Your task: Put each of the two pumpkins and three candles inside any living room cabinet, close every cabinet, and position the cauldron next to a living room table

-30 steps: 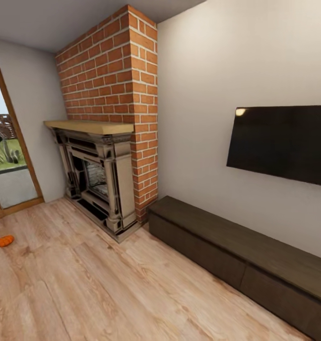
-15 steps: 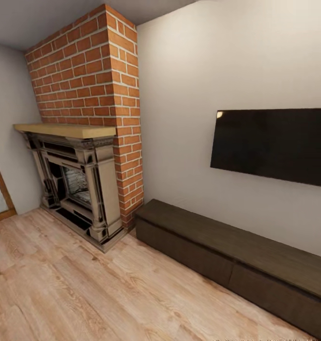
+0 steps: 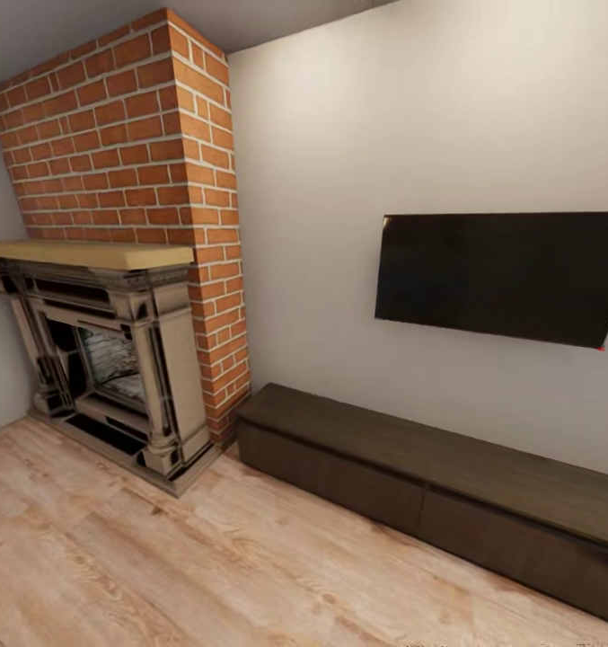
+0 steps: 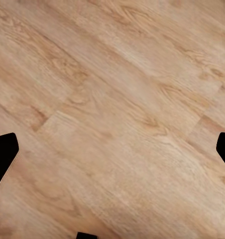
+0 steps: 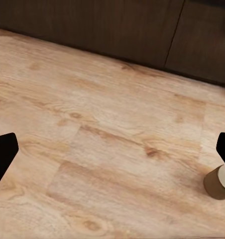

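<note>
While both grippers' fingers sit spread over the floor (image 4: 112, 99), 1 candle (image 5: 218, 182) stands near the closed cabinet (image 3: 429, 485).

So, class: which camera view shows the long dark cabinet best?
The head view: the cabinet shows along its length, top and closed fronts, under the TV. The right wrist view shows part of its fronts near a candle.

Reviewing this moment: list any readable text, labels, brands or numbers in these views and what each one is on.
There is no readable text in any view.
The TV has a blank dark screen with no visible brand.
The cabinet, the brick fireplace and the wood floor are unmarked.
The candle on the floor carries no label.
</note>
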Controlling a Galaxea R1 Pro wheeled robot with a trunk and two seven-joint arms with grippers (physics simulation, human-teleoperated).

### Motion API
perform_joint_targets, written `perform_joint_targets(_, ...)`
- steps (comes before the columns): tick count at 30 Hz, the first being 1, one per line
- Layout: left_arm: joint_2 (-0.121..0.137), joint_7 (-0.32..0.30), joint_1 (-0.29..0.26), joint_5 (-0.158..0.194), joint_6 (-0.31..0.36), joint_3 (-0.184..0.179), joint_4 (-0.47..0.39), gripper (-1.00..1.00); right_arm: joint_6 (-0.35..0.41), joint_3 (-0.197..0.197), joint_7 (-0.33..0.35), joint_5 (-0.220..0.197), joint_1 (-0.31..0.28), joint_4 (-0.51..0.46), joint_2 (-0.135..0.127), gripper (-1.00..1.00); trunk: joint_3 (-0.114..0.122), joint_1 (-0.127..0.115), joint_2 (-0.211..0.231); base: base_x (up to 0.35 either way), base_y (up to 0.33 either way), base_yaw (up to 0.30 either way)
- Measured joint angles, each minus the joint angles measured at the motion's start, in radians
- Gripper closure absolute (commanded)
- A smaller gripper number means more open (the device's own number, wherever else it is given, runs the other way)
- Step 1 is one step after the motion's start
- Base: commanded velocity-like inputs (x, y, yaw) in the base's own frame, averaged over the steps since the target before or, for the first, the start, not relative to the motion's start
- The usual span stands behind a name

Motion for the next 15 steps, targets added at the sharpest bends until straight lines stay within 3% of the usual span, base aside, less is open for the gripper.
perform_joint_targets(5,0.001,-0.001,0.000,0.002,0.001,0.001,0.000,-1.00,0.000,0.000,0.000,0.000,0.000,0.000,0.000,-1.00,0.005,0.000,0.000,0.049,0.295,-0.190)
perform_joint_targets(15,0.003,-0.001,0.000,0.002,0.001,0.003,0.000,-1.00,0.000,0.000,-0.001,-0.001,0.001,0.000,0.001,-1.00,0.007,0.000,0.000,0.112,0.296,-0.028)
